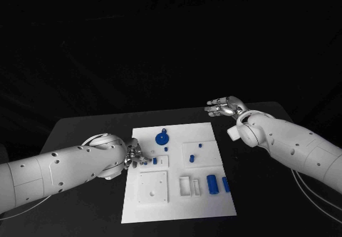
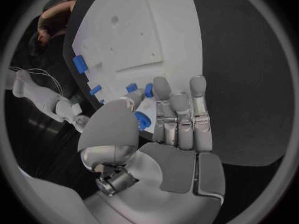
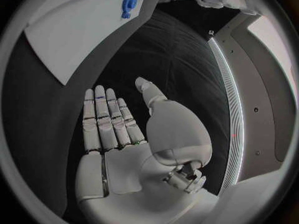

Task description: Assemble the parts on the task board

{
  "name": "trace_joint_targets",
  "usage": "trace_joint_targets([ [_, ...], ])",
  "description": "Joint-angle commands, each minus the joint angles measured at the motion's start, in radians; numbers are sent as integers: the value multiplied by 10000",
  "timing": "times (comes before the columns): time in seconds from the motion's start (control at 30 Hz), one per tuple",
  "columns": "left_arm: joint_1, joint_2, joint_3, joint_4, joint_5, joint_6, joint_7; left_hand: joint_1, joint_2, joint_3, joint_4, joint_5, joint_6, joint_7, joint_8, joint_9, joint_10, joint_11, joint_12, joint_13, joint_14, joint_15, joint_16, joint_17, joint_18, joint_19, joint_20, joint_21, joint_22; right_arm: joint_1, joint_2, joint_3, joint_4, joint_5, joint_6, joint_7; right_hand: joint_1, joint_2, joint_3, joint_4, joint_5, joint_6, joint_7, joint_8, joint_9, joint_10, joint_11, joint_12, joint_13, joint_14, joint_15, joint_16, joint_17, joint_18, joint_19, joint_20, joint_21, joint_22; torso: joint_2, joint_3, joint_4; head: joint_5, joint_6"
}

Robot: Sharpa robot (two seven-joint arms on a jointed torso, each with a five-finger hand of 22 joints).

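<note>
The flat white rectangular task board (image 1: 187, 207) lay on the matte black surface (image 1: 93, 123), with smooth blue plastic parts on it: a round teardrop-shaped piece (image 1: 162, 138) near its far edge and a short cylinder (image 1: 211, 183) toward its near right. At the board's left edge the silver left hand (image 1: 133, 157) hovered by small blue parts (image 2: 142, 120), holding nothing. Beyond the board's far right corner, the silver right hand (image 1: 225, 106) hovered empty, fingers straight and apart.

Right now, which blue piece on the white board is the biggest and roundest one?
The round blue disc part near the far end of the task board. It is wide and circular with a small tab on top, while the other blue parts are thin little pegs and cylinders.
</note>
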Motion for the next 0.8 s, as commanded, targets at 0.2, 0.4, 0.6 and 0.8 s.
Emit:
trace_joint_targets([
  [0.2,-42,-56,-27,-24,105,109,-43,49,-89,-2594,762,180,-26,76,-115,-97,-43,56,-31,-2,7,56,-53,-41,-124,16,55,-97,189,-4,-3,6,12,-7,120,62,-41,12,9,35,51,-12,-14,-43,-12,-34,-26,-41,-16,-79,15,-49,-16,-154,-23,5,9,-14,1,0,4,-37,-6],
  [0.4,-42,-113,-14,-22,112,6,-47,-125,-174,-2705,778,90,-56,91,-159,-142,-65,61,-43,-12,3,64,-70,-58,-119,16,62,-113,186,-13,-9,6,13,-7,118,65,-45,11,3,39,55,-15,-14,-43,-12,-35,-26,-41,-16,-79,15,-49,-16,-154,-20,5,10,-13,0,-6,-4,-33,9],
  [0.6,-42,-197,30,-15,114,-142,-40,-320,-248,-2799,791,39,-79,99,-172,-159,-81,62,-50,-19,2,69,-86,-75,-113,21,67,-132,184,-23,-18,6,15,-6,116,68,-51,9,-32,55,62,-24,-12,-44,-12,-38,-24,-41,-16,-83,18,-49,-16,-154,-29,6,9,-14,2,-4,-5,-52,32],
  [0.8,-40,-339,250,22,409,-459,96,-383,33,-2547,778,362,-115,138,-345,-294,-136,83,-114,-66,-31,93,-155,-124,-105,5,89,-210,168,-39,-19,6,17,0,123,76,-51,9,-32,55,62,-24,-12,-44,-12,-38,-24,-41,-16,-83,18,-49,-16,-154,-29,6,9,-14,-1,-3,3,-54,65],
])
